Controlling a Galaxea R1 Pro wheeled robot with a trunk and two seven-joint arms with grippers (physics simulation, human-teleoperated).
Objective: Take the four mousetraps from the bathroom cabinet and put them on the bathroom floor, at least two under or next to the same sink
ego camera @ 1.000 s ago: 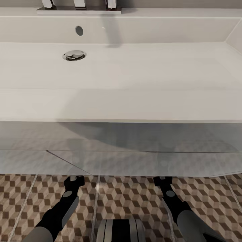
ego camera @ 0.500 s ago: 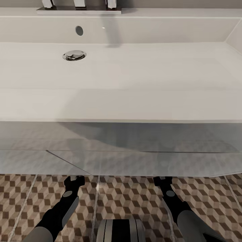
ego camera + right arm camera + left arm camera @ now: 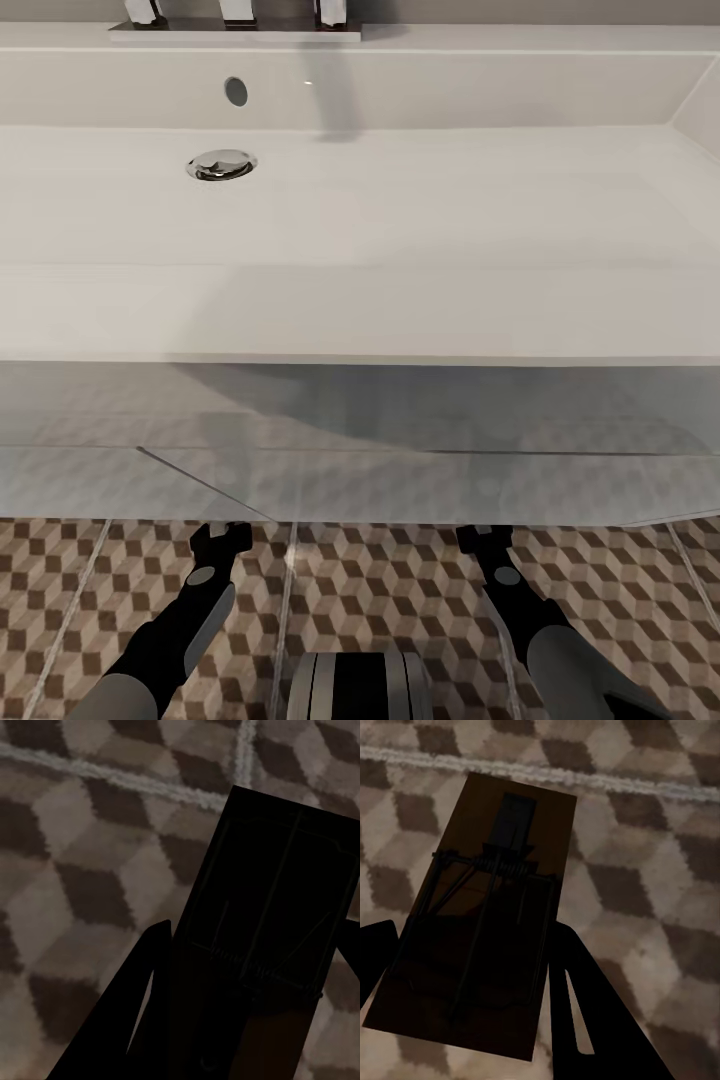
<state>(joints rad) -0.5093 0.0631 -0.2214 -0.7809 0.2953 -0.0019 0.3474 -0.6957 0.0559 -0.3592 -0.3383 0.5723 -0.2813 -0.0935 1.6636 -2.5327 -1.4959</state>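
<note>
Nothing moves; we grip two mousetraps, one (image 3: 480, 922) between left gripper (image 3: 472, 967) fingers, another (image 3: 274, 907) in right gripper (image 3: 255, 975), lengthwise along the fingers.

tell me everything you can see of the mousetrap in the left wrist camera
The mousetrap is a flat rectangular brown wooden board, dim in shadow. On top sit thin dark wire parts: a coiled spring across the middle, a bar frame running toward the gripper, and a dark flat plate at the far end. It lies between the left gripper fingers above the cube-patterned bathroom floor; it is gripped.
</note>
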